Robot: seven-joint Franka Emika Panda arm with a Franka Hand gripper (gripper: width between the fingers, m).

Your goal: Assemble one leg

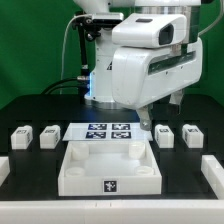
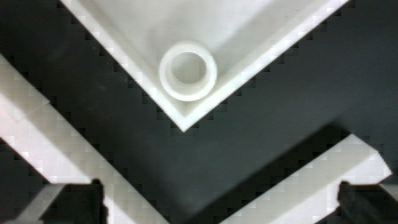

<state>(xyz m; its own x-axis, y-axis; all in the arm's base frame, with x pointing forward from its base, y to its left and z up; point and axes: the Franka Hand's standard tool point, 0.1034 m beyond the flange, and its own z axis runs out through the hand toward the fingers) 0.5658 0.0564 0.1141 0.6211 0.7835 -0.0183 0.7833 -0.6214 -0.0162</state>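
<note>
Several small white legs with marker tags stand in a row on the black table. Two are at the exterior view's left point(image 1: 20, 135) point(image 1: 47, 135) and two at its right point(image 1: 165, 133) point(image 1: 190, 132). The large white square tray-shaped piece point(image 1: 72, 172) lies in front, in the middle. My gripper point(image 1: 148, 118) hangs high near the tray's front right corner, open and empty. In the wrist view my gripper point(image 2: 217, 206) shows two dark fingertips point(image 2: 63, 205) wide apart. Ahead of them is a tray corner point(image 2: 125, 30) with a round hole point(image 2: 189, 70). No leg shows in the wrist view.
The marker board point(image 1: 108, 131) lies flat just behind the tray, between the two pairs of legs. White bars lie at the table's left edge point(image 1: 3, 170) and right edge point(image 1: 213, 175). Two white bands point(image 2: 45, 110) cross the black surface in the wrist view.
</note>
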